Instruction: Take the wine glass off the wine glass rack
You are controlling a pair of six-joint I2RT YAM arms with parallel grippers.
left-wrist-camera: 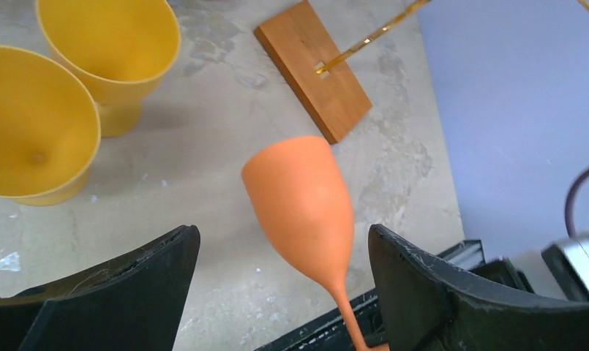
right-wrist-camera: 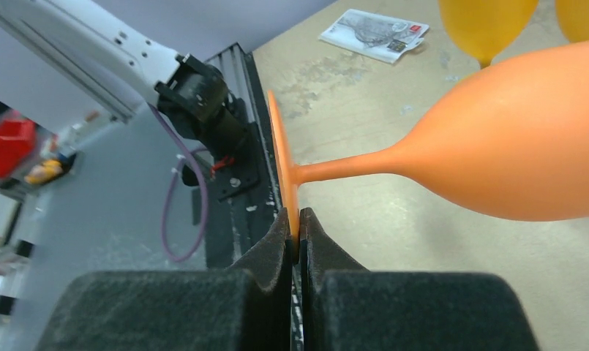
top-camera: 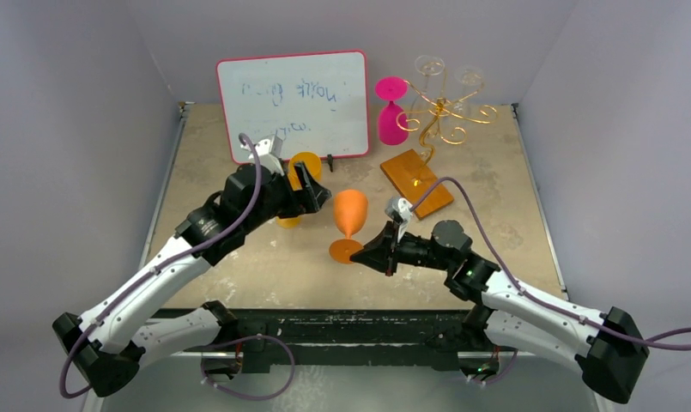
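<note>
Your right gripper (right-wrist-camera: pixel 297 228) clamps just the foot rim of the orange wine glass (right-wrist-camera: pixel 511 157) (left gripper (left-wrist-camera: pixel 282 238) gapes, holding nothing); lower it slowly, foot flat.

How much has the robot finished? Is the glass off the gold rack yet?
Done: the orange wine glass is off the wine glass rack, near two yellow glasses on the table. In hand: the right gripper pinches its foot rim; the left gripper stands open beside its bowl. Left: letting go, probably. A pink glass and clear ones hang on the rack.
</note>
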